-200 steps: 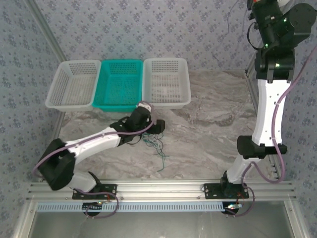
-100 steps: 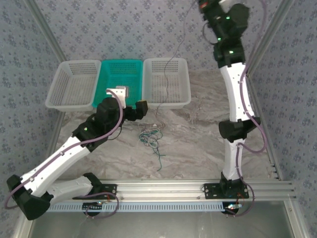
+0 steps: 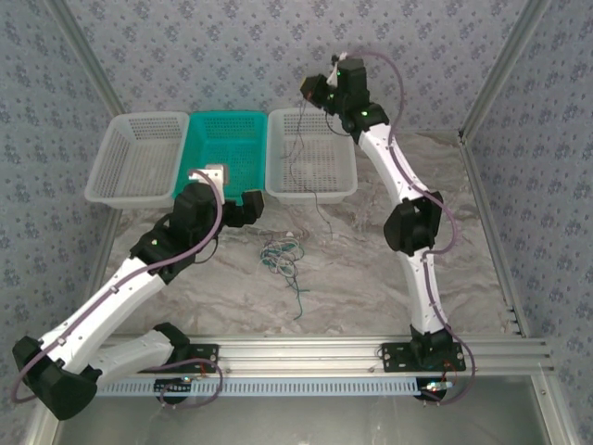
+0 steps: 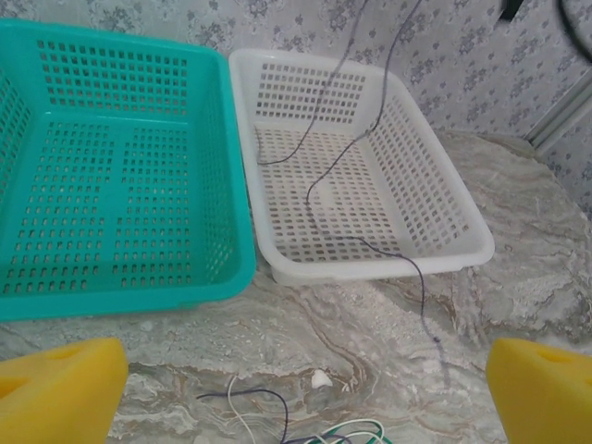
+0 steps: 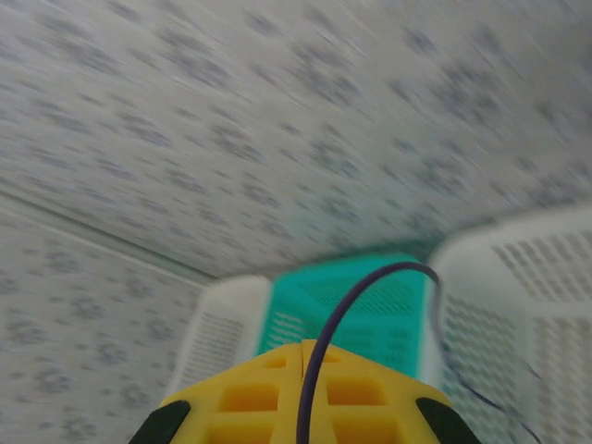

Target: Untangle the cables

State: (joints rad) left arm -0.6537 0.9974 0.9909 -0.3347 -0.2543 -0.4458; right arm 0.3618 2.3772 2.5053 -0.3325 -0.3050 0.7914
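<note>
Over the white basket (image 3: pixel 310 195) that sits right beside the teal basket (image 3: pixel 222 197), the right gripper (image 3: pixel 315 90) hangs up high, and its yellow pads (image 5: pixel 240 398) are pressed together on a dark grey cable (image 5: pixel 324 335). That cable drops into the white basket, loops across its floor, then spills over the front rim and onto the marble-look table (image 3: pixel 352 278), ending on the table in front of the white basket.

Down at the teal basket's front right corner sits the left gripper (image 3: pixel 252 206), pointing towards the baskets. Its foam fingers (image 4: pixel 60 388) are spread wide at the two lower corners of the left wrist view, nothing between them.

Just in front of the teal basket's right end lies the tangle (image 3: pixel 281 254), a small knot of green, white and dark wires on the table, with one green strand (image 3: pixel 298 301) trailing towards the arm bases. On the teal basket's far side from all this stands another white basket (image 3: pixel 102 190).
</note>
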